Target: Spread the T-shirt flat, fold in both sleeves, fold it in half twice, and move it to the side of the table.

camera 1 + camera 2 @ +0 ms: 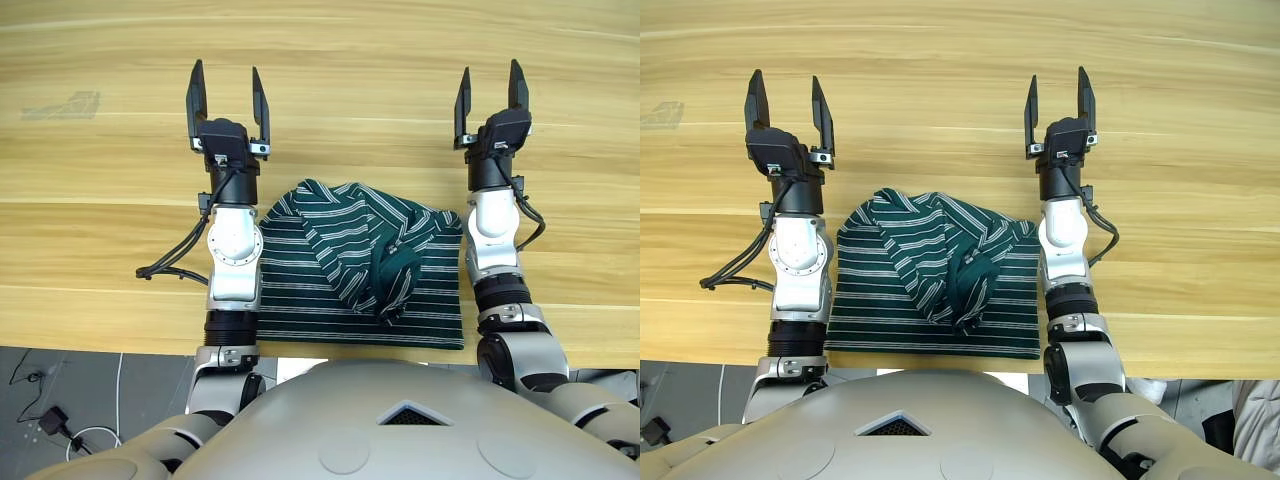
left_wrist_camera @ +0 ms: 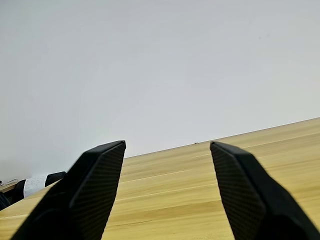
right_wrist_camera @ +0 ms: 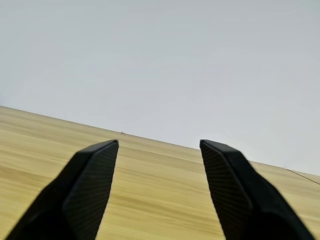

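Observation:
A dark green T-shirt (image 1: pixel 350 265) with thin white stripes lies crumpled on the wooden table (image 1: pixel 330 60), near its front edge, with a bunched fold of plain green cloth on top. My left gripper (image 1: pixel 228 88) stands open over bare wood just beyond the shirt's left side, nothing between its fingers (image 2: pixel 97 187). My right gripper (image 1: pixel 490 88) is open too, beyond the shirt's right side, its fingers (image 3: pixel 92 187) empty. Both forearms flank the shirt.
Bare wood stretches far beyond and to both sides of the shirt. A black cable (image 1: pixel 170 262) loops off the left forearm over the table. A faint grey mark (image 1: pixel 62 104) sits at the far left of the tabletop. Cables lie on the floor (image 1: pixel 60 420) below the table's front edge.

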Motion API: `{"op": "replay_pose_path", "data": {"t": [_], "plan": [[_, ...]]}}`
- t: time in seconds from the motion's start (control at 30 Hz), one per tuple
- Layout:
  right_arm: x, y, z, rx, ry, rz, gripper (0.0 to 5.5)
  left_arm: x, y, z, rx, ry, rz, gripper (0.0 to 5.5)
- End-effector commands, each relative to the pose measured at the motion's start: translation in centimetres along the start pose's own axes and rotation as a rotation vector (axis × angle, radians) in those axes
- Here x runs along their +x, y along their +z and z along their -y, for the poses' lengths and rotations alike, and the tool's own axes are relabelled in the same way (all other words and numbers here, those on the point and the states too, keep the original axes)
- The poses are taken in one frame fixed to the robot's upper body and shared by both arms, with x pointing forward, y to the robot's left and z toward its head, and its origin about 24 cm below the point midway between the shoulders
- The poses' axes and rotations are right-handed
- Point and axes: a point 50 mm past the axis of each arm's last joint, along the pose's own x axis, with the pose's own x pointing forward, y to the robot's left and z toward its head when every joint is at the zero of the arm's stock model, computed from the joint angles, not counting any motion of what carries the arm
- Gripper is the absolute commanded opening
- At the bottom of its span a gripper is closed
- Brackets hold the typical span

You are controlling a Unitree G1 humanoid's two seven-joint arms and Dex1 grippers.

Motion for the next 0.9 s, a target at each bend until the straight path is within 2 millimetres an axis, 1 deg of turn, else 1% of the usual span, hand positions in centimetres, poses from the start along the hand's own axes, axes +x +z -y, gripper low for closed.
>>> {"op": "replay_pose_path", "data": {"t": [0.03,0.37,0.47,0.53,0.63,0.7,0.77,0.83,0.9], "plan": [[0.4,0.1,0.1,-0.008,0.003,0.01,3.01,0.3,-0.1,-0.1,-0.003,0.011,0.002,3.15],[0.3,0.1,-0.1,0.019,0.014,0.009,3.01,0.4,-0.3,0.0,-0.005,0.013,-0.002,3.15],[-0.4,0.6,0.7,0.065,0.001,0.007,3.01,0.5,-0.3,0.1,-0.008,0.017,-0.001,3.15],[-1.8,2.1,1.4,0.133,0.041,0.026,3.01,0.6,-0.3,0.1,-0.014,0.029,-0.005,3.15],[-5.2,4.9,2.6,0.165,0.164,0.008,3.01,0.3,-0.1,0.0,-0.023,0.045,-0.011,3.15],[-7.5,7.1,2.5,0.21,0.338,-0.019,3.01,0.1,0.0,0.0,-0.018,0.052,-0.013,3.15],[-9.8,8.6,2.0,0.299,0.546,-0.089,3.01,0.0,0.0,-0.3,-0.012,0.065,-0.016,3.15],[-11.7,8.9,1.9,0.378,0.682,-0.198,3.01,-0.1,-0.1,-0.5,-0.008,0.078,-0.019,3.15],[-13.6,7.8,2.0,0.424,0.746,-0.372,3.01,-0.2,-0.1,-0.7,-0.005,0.09,-0.023,3.15]]}}
